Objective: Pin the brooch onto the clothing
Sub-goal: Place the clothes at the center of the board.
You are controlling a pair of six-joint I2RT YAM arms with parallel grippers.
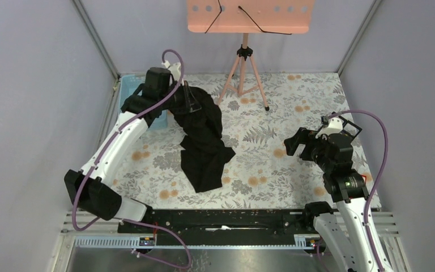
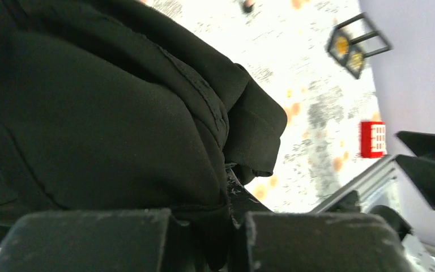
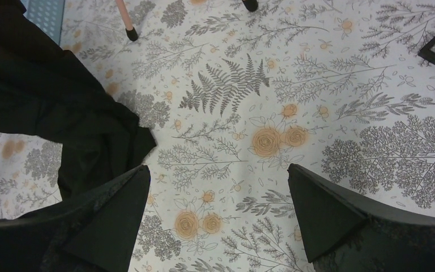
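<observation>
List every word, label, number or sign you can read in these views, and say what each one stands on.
No text can be read in any view.
Red object, left wrist view: white marks, too blurred to read.
Black shirt: no lettering shows.
Floral table cover: pattern only, no words.

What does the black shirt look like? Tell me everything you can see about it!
The shirt is black, soft-looking cloth, crumpled and bunched into a long twisted heap, not laid flat. Its far end is pinched up by the left gripper, which is shut on a fold. The rest droops down and lies on the flowery table, ending in a wider flap nearer the arms. Close up, a stitched seam and a folded edge show. No brooch shows on it, and nothing else touches it.
</observation>
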